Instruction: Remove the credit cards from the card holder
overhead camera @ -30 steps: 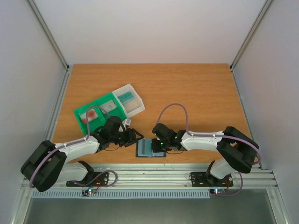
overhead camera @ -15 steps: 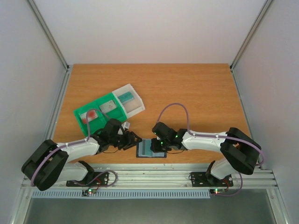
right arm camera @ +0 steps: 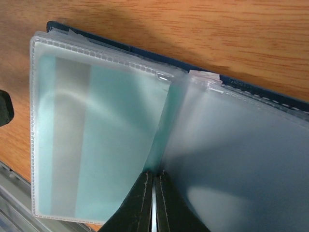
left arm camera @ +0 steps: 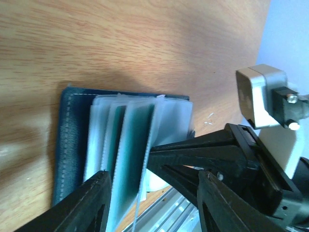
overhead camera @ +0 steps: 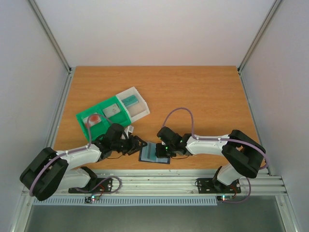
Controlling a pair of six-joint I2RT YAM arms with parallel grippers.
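Top external view first: can see the card holder [overhead camera: 154, 154] lying open and flat on the table [overhead camera: 203, 96], right at the near edge, sandwiched between the left jaws and the right jaws. Also got a green-and-white tray [overhead camera: 103, 114] sitting well beyond the left jaws, apart from the card holder.

Over to the right wrist: got the right jaws squeezed fully together, tips planted in the crease where the clear sleeves [right arm camera: 241, 159] fan out. Can't tell whether a sleeve edge is nipped in there or just pressed down. Just to the picture-left of those tips, can make out a teal credit card [right arm camera: 120, 140] with a pale grey stripe, tucked inside its sleeve.

Then the left wrist: got the left jaws standing apart, nothing gripped, with the near end of the card holder and its sleeves partly in the gap. Can't say whether the one finger over the navy cover actually touches it. Can also spot the right jaws reaching in from the far side onto the sleeves.
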